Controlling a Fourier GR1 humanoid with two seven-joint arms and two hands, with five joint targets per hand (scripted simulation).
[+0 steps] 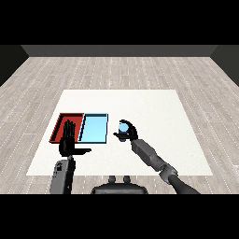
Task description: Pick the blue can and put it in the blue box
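Head view: the right hand curls round the blue can, partly hiding it, just right of the blue tray.
The left hand, fingers straight, overlaps the red tray; the table's far half lies open.

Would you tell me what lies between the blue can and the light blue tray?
Only bare white table separates blue can from light blue tray, in the head view.

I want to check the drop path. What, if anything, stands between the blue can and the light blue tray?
Nothing visible does. The right hand is curled round the blue can just right of the light blue tray, with only bare table between them.
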